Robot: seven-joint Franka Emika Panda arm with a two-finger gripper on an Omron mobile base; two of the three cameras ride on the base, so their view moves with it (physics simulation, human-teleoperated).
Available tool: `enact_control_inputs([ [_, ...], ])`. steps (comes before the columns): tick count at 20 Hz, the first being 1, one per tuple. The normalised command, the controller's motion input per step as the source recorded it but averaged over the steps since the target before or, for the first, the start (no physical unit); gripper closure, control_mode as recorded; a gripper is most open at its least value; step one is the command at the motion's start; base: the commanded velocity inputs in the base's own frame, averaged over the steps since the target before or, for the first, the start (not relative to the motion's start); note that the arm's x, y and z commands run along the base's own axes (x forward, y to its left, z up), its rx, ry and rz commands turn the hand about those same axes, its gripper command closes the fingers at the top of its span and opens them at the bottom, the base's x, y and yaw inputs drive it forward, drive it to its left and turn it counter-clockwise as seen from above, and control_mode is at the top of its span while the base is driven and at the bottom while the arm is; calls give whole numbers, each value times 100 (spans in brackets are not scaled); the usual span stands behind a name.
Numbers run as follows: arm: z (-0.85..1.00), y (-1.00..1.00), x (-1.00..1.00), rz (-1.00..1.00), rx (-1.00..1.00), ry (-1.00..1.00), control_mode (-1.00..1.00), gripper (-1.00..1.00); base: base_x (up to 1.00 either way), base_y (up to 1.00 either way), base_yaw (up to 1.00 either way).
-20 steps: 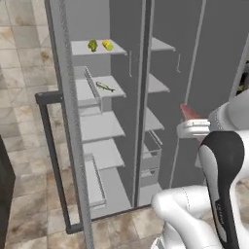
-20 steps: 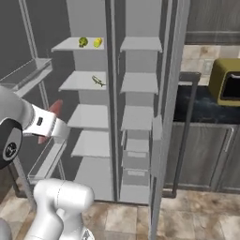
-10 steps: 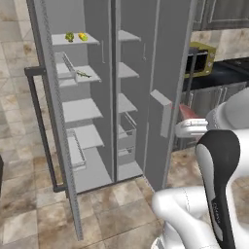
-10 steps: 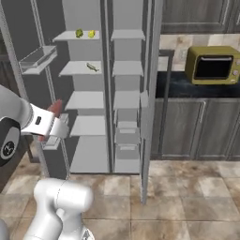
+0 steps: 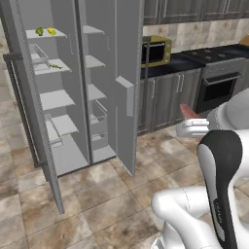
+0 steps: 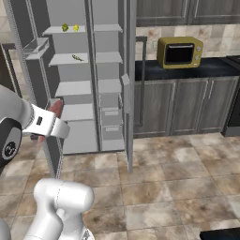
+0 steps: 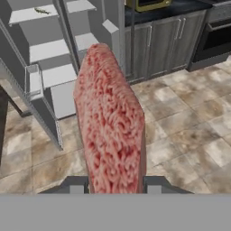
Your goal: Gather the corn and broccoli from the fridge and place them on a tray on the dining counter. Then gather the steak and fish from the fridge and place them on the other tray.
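The steak (image 7: 110,122), a pinkish-red marbled slab, stands upright between the fingers of my gripper (image 7: 115,185), which is shut on it. From the base views its red tip (image 5: 187,112) (image 6: 56,108) pokes out above the gripper (image 5: 194,127) (image 6: 47,124), well away from the fridge. The grey fridge (image 5: 97,73) (image 6: 93,84) stands with both doors open. On its top shelf lie the broccoli (image 5: 39,31) (image 6: 65,28) and the corn (image 5: 51,31) (image 6: 76,27). The fish (image 5: 55,65) (image 6: 77,58) (image 7: 41,11) lies one shelf lower. Only a dark corner of the dining counter shows; the trays are out of view.
The open right fridge door (image 5: 127,87) juts out over the tiled floor (image 6: 178,187). A yellow microwave (image 5: 156,50) (image 6: 180,51) sits on the dark cabinet run beside the fridge. An oven (image 5: 219,87) stands farther right.
The whole picture has swung: the base has backed and turned away from the fridge, bringing the microwave and oven into view. The gripper keeps the steak.
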Motion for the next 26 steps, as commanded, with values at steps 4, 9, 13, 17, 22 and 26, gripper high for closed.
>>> enact_control_inputs([
  [4,0,0,0,0,0,0,100,100,-100,32,-24],
  [9,0,0,0,0,0,0,100,100,-100,32,-23],
  [13,0,0,0,0,0,0,100,100,-100,1,-6],
  [17,0,0,0,0,0,0,100,100,-100,-19,23],
  [22,0,0,0,0,0,0,100,100,-100,-31,50],
  [26,0,0,0,0,0,0,100,100,-100,-62,37],
])
